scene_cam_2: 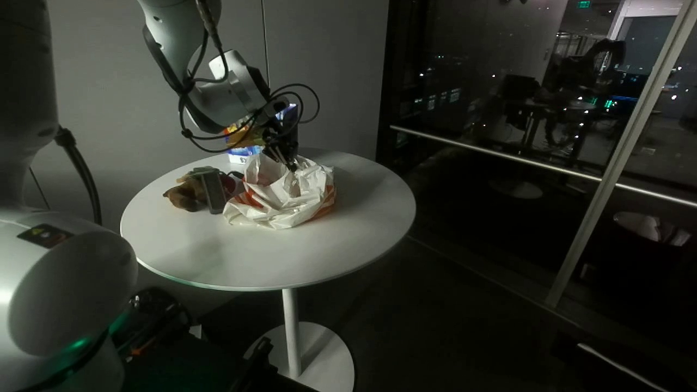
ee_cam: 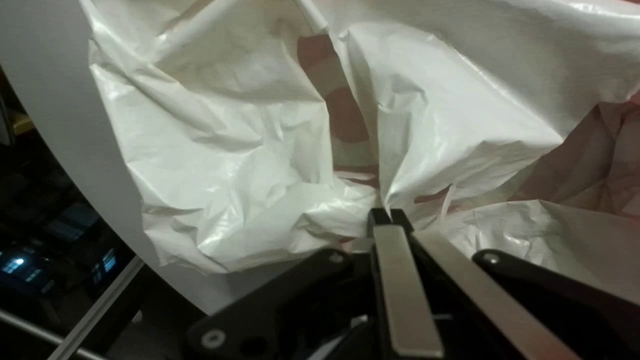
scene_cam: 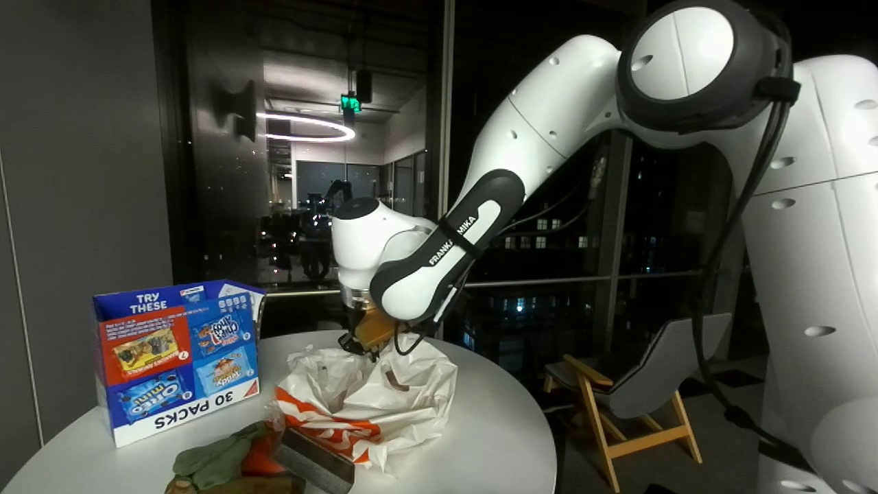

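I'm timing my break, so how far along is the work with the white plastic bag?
Looks done: the gripper is at the white plastic bag, its jaws together in the wrist view. In hand: a fold of the bag, apparently pinched between the tips. Seemingly left: any lifting or spreading of the bag, which sits crumpled on the table with the dark block beside it.

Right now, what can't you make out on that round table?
What the bag holds, if anything: its folds hide much of the inside in the wrist view.
Snack box: largely hidden by the arm in an exterior view.
Small print on that box: too tiny to read in an exterior view.
Soft green-brown bundle: cut off by the bottom edge in an exterior view.
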Controlling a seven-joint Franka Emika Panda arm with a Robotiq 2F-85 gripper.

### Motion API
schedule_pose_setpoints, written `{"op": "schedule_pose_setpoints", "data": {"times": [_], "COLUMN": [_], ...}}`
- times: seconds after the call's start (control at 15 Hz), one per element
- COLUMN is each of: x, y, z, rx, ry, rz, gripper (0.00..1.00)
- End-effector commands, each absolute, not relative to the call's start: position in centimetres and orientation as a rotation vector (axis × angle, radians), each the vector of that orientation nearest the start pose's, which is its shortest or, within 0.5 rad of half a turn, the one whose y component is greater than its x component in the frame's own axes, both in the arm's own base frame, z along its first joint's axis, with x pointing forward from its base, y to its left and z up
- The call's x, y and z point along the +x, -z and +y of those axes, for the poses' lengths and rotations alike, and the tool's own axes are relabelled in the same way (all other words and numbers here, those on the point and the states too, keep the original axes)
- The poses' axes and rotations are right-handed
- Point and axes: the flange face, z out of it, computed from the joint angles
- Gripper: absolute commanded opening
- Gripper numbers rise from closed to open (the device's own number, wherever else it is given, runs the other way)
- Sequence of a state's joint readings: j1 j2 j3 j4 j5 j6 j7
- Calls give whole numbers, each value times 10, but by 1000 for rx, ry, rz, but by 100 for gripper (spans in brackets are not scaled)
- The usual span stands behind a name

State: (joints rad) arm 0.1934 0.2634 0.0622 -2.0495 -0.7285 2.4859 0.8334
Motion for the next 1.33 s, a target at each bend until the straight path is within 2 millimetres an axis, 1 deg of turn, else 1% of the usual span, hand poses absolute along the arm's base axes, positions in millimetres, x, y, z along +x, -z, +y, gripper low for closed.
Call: {"op": "schedule_pose_setpoints", "data": {"times": [0.0, 0.2, 0.4, 0.47, 0.53, 0.67, 0.8, 0.87, 0.93, 1.0, 1.07, 1.13, 1.27], "x": [584, 573, 538, 523, 513, 495, 482, 478, 473, 471, 469, 468, 468], "y": [-341, -359, -385, -392, -399, -416, -423, -424, -426, -428, -430, -431, -434], "z": [154, 143, 120, 118, 117, 114, 111, 109, 108, 106, 105, 104, 105], "rx": [-3366, -3403, -3478, -3437, -3404, -3298, -3194, -3142, -3091, -3037, -3003, -2967, -2925], "ry": [702, 670, 410, 264, 181, 78, -59, -123, -191, -236, -277, -292, -297], "rz": [105, 192, 300, 256, 240, 165, 132, 124, 123, 125, 133, 120, 92], "gripper": [1, 1, 1, 1, 1, 1, 2, 28, 28, 31, 37, 46, 60]}}
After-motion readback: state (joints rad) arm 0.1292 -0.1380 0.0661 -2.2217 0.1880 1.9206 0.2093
